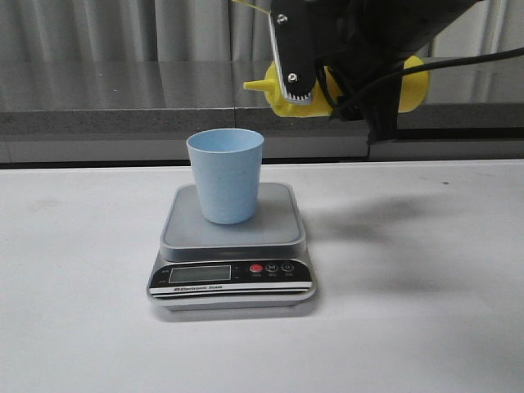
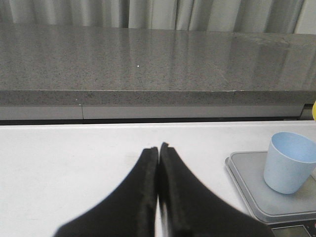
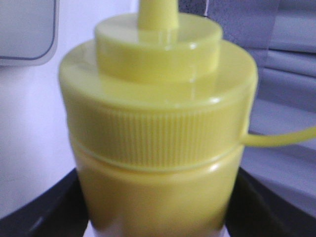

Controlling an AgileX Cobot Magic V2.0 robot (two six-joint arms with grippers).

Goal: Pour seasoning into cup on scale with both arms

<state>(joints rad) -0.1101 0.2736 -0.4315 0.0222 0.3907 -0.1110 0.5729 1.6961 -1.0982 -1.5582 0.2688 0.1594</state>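
Bottle (image 1: pixel 409 86) sideways in right gripper (image 1: pixel 327 78), nozzle above cup (image 1: pixel 226 175) | cup on scale (image 1: pixel 232 246) | left gripper (image 2: pixel 158 150) closed, empty

White surface, grey ledge, pale curtain.

The surface (image 1: pixel 426 327) is plain white and matte, with soft grey shadows on its right half. Along its far edge runs a dark gap, and behind that stands a long speckled grey stone ledge (image 1: pixel 98 98) with a glossy top that mirrors the folds behind it; its front face shows a lighter grey strip (image 2: pixel 148 112) with a seam. A pale grey curtain (image 1: pixel 123 29) hangs in vertical pleats behind the ledge, across the whole width.
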